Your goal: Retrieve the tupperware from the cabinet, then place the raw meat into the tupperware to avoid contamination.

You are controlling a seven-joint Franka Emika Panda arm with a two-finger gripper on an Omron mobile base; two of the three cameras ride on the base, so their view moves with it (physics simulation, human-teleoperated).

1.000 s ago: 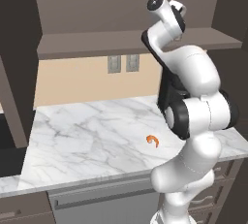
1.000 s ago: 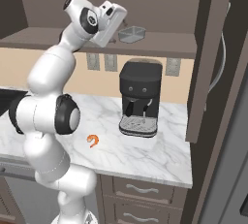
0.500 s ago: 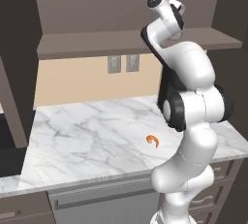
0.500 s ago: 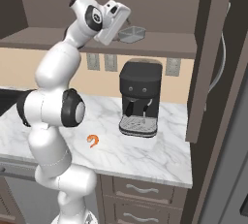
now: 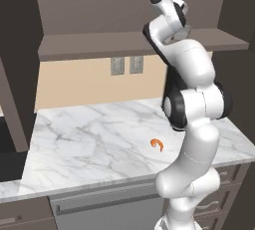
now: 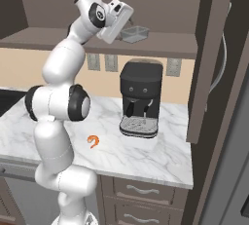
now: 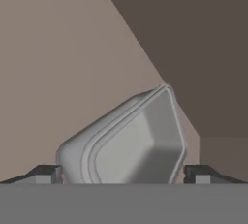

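Note:
The tupperware (image 6: 135, 34), a small grey translucent container, rests on the brown shelf of the open cabinet (image 6: 53, 38). In the hand view the tupperware (image 7: 130, 140) lies tilted and close, its near end between my two fingertips (image 7: 47, 173). My gripper (image 6: 127, 28) is raised to shelf height just left of it and stands open, with the jaws wide and nothing gripped. From the left, the gripper (image 5: 181, 31) reaches in over the shelf (image 5: 99, 46). The raw meat (image 5: 157, 144), a tiny orange curl, lies on the marble counter; it is also seen as raw meat (image 6: 93, 141) beside my arm.
A black coffee machine (image 6: 141, 98) stands on the counter (image 6: 160, 160) below the shelf. An open cabinet door (image 6: 206, 68) hangs at the right, another door (image 5: 17, 79) at the left. Wall outlets (image 5: 125, 65) sit on the backsplash. Drawers (image 6: 146, 192) run under the counter.
My hand has moved a little further toward the tupperware along the shelf. The jaws have stayed open, and the raw meat has not moved.

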